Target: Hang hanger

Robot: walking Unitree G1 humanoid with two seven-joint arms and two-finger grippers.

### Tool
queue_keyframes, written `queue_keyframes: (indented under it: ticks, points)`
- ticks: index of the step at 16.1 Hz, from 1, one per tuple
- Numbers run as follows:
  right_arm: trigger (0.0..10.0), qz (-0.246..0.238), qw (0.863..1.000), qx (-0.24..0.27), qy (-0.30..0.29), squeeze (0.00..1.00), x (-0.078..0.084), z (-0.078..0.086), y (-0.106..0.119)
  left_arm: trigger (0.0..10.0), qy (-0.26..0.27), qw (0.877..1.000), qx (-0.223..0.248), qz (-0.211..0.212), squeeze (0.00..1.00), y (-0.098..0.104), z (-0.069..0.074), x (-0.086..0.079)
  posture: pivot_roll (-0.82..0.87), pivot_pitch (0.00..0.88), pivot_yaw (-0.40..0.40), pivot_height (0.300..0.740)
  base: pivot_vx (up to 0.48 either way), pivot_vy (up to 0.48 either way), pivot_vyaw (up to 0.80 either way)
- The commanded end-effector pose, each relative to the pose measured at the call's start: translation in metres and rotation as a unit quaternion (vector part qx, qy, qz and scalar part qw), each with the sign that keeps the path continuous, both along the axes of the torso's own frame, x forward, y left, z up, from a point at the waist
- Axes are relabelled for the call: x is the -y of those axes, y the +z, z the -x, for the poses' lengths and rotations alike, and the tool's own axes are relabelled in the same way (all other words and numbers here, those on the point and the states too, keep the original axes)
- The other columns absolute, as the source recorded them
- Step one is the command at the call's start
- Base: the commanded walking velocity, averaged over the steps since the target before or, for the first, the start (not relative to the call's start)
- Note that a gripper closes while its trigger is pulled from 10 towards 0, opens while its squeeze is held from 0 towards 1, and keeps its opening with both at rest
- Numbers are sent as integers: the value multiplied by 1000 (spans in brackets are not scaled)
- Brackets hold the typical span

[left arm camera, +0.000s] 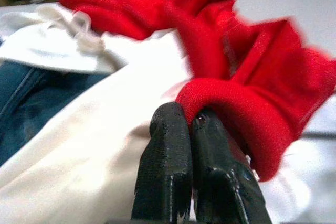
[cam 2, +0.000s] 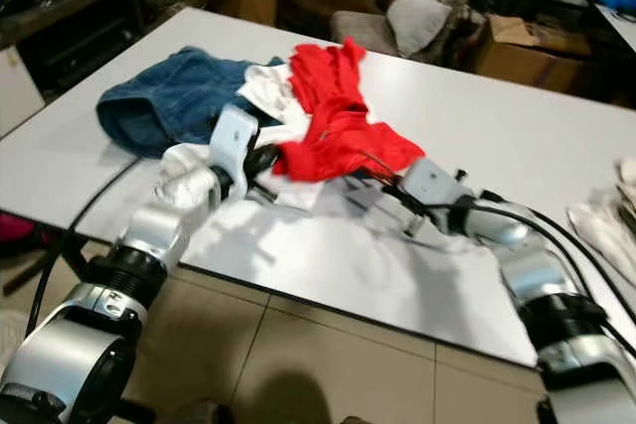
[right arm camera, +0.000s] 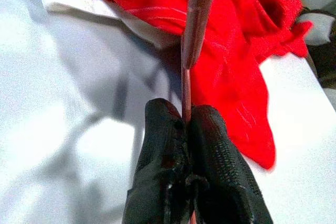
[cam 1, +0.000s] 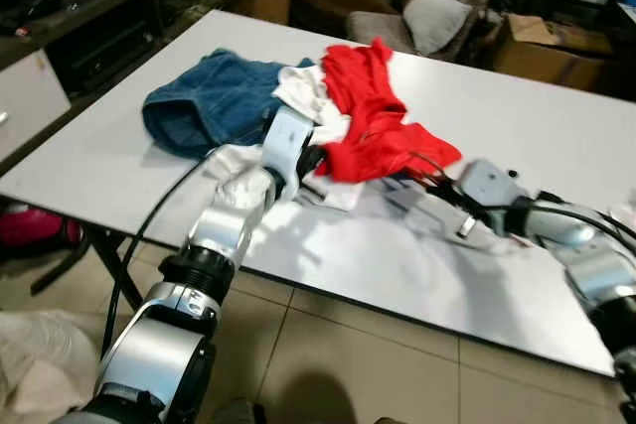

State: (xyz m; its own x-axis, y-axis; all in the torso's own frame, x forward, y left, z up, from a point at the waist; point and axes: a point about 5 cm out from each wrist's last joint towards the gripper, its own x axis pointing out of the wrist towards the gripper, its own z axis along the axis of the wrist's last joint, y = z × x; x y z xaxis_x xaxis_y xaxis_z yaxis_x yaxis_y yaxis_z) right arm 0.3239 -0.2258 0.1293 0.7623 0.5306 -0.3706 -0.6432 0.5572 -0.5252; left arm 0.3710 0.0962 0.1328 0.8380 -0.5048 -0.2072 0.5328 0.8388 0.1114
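A red garment (cam 1: 373,116) lies crumpled in the middle of the white table (cam 1: 517,126), partly over a white garment (cam 1: 303,91). My left gripper (left arm camera: 190,116) reaches in from the near side and is shut on the red garment's rolled hem (left arm camera: 236,108). My right gripper (right arm camera: 186,116) comes in from the right, low over the table. It is shut on a thin reddish hanger rod (right arm camera: 197,19) that runs toward the red cloth. Most of the hanger is hidden by the garment.
Blue jeans (cam 1: 214,101) lie at the left of the pile. More pale cloth (cam 2: 606,220) sits at the table's right edge. Behind the table are a cushioned chair (cam 1: 432,12) and a cardboard box (cam 1: 542,42). A dark cabinet (cam 1: 89,7) stands at the left.
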Motion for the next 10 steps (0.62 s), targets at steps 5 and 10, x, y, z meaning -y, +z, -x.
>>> queue_keyframes:
  ticks: [5,10]
  points:
    - [10000,15,999,-3,35,0,7,10,17,10000,113,986,103,68,0,64,-32,-14,-110,0,-19,740,0,0,0]
    - [10000,-5,991,-83,102,0,23,47,38,10000,156,984,80,32,0,45,-34,-31,-100,0,-37,740,0,0,0]
